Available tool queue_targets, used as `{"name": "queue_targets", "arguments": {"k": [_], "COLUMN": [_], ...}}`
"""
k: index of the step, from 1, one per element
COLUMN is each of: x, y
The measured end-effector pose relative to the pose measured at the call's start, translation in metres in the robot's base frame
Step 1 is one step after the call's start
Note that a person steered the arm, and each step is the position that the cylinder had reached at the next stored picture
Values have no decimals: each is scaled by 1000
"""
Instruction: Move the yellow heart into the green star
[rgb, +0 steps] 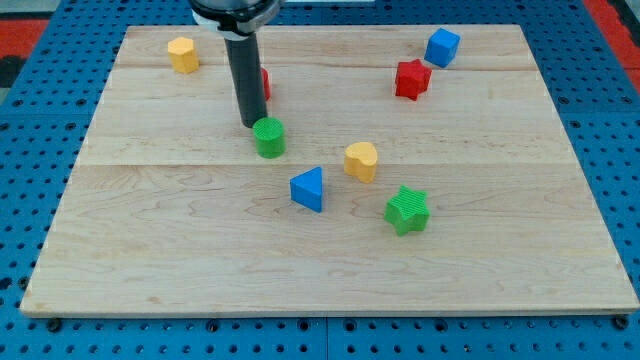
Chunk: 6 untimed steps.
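The yellow heart (361, 160) lies near the board's middle. The green star (407, 210) lies just below and to the right of it, a small gap between them. My tip (250, 124) rests on the board at the upper left of a green cylinder (269, 137), close to or touching it. The tip is well to the left of the yellow heart. The rod hides most of a red block (265, 83) behind it.
A blue triangular block (309, 189) lies left of the yellow heart. A yellow hexagonal block (183, 54) sits at the top left. A red star (411, 79) and a blue cube (441, 46) sit at the top right. The wooden board (150, 260) has blue pegboard around it.
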<state>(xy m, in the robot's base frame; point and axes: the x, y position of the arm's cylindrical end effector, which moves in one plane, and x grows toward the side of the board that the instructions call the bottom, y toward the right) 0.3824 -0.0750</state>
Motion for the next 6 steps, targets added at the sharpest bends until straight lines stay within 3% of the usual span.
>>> {"name": "queue_targets", "arguments": {"k": [1,2,5,6], "x": [1,33,112,130], "y": [52,93,128,165]}}
